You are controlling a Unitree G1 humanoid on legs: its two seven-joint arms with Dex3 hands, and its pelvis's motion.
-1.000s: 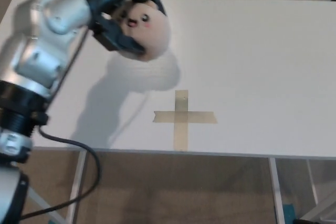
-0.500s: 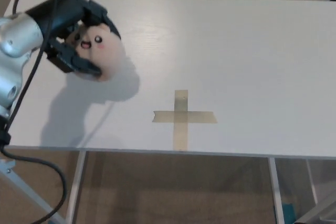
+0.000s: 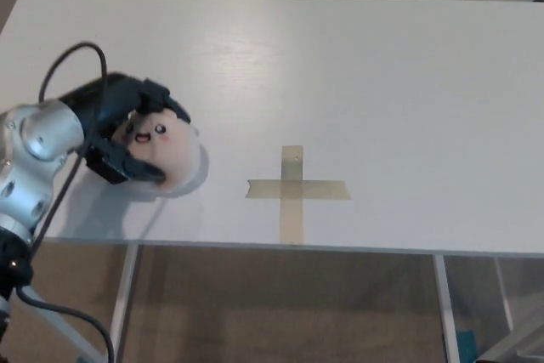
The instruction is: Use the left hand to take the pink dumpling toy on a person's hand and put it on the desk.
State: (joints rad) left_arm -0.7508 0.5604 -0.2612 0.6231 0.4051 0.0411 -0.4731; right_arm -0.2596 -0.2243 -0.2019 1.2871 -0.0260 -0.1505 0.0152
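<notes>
Nearest, along the bottom of the view, the metal legs [image 3: 125,295] of the worktop are seen over a brown floor [image 3: 280,312], and a black cable [image 3: 59,316] is looped down at the lower left. Above it, the silver forearm [image 3: 30,167] of the left arm is brought in from the left edge, with a second loop of black cable arched over the wrist. The left robot hand [image 3: 119,129] is closed around the pink dumpling toy [image 3: 161,149]: one black finger is laid over the top of the toy and another is tucked beneath it on its left side. The toy is found near the front left part of the white worktop [image 3: 382,82], low over the surface with a small shadow just under it; whether it is touching the surface cannot be told. Its face, with two dark eyes, red cheeks and an open mouth, is turned upward. To the right of the toy, well apart from it, a cross of tan tape [image 3: 293,191] is stuck flat on the worktop. Farther back, the worktop is bare white up to its far edge. The right robot hand is not shown.
</notes>
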